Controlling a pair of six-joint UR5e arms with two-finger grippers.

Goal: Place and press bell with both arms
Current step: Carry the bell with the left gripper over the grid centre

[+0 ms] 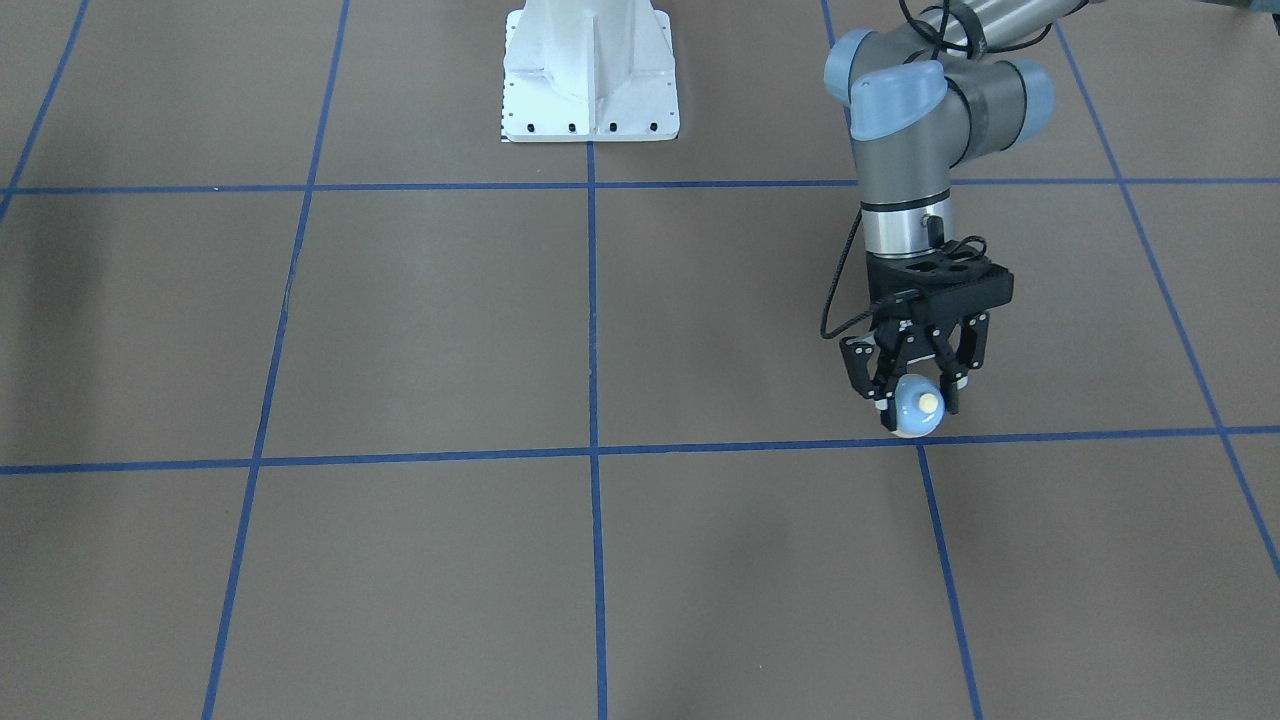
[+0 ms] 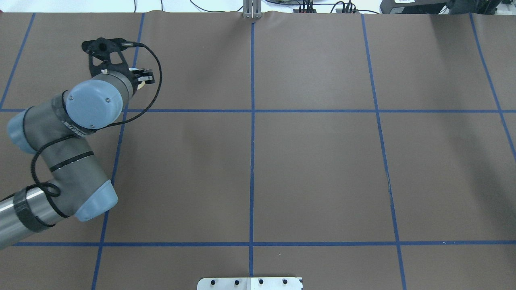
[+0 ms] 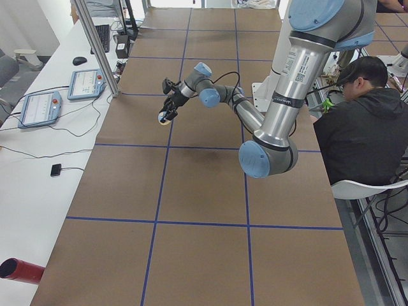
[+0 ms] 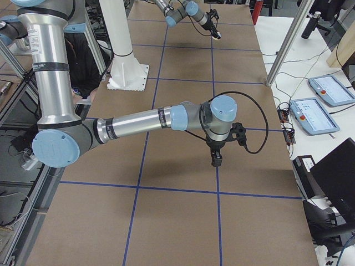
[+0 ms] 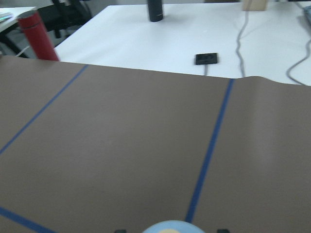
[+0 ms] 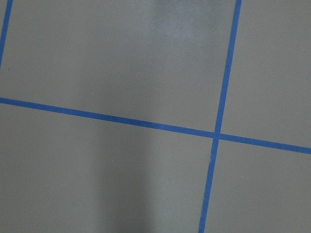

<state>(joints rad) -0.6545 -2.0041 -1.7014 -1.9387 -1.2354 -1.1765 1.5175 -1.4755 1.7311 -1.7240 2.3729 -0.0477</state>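
The bell (image 1: 914, 412), light blue with a cream button, sits tilted between the black fingers of my left gripper (image 1: 918, 402), which is shut on it. It is over a blue tape line on the brown table cover. It is held clear of the cover. From overhead, the left gripper (image 2: 140, 79) shows just beyond its own wrist, partly hidden by it, at the upper left. The left wrist view catches only the bell's top (image 5: 167, 227) at the bottom edge. My right gripper (image 4: 216, 159) points down over the table's other end; whether it is open or shut I cannot tell.
The white pedestal (image 1: 590, 80) stands at the robot's side of the table. A person (image 3: 363, 127) sits beside it. A red bottle (image 5: 36, 36), a black cylinder (image 5: 155, 9) and a small black pad (image 5: 206, 58) rest on the white bench beyond the cover's edge.
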